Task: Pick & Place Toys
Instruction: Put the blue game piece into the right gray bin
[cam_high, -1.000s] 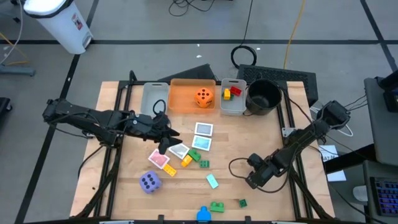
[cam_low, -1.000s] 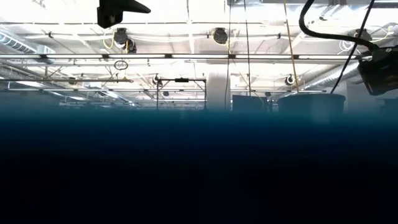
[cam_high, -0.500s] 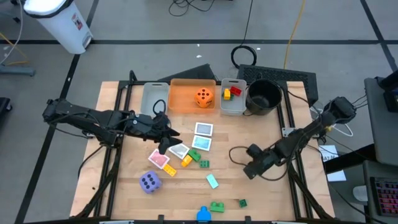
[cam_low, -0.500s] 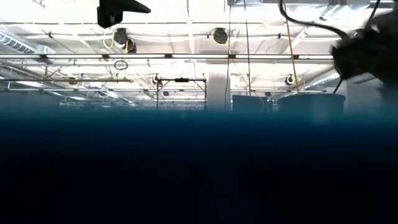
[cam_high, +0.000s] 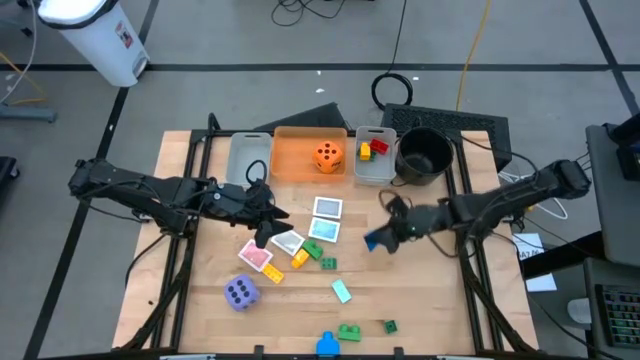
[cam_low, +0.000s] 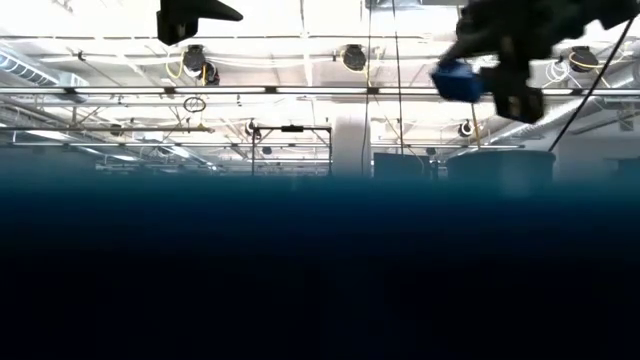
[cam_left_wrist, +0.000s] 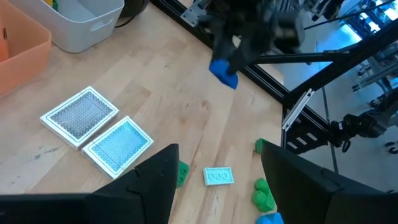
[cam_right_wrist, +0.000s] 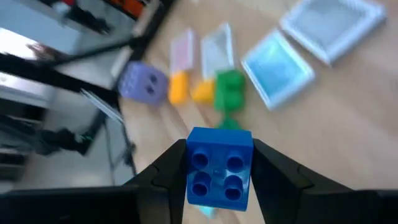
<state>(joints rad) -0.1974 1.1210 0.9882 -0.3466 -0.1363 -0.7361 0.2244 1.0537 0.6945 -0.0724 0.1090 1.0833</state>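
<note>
Blue, rigid and light, the brick (cam_right_wrist: 219, 165) sits clamped by its flat sides in my right gripper (cam_high: 381, 238) jaws (left gripper (cam_left_wrist: 214, 186) jaws apart).

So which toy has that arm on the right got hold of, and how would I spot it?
Start at the black round bowl at the table's far edge, then come toward the table's middle to the right gripper. Pinched between its fingers, lifted off the wood, is a blue brick with four studs. The other blue brick lies loose at the table's near edge.
</note>
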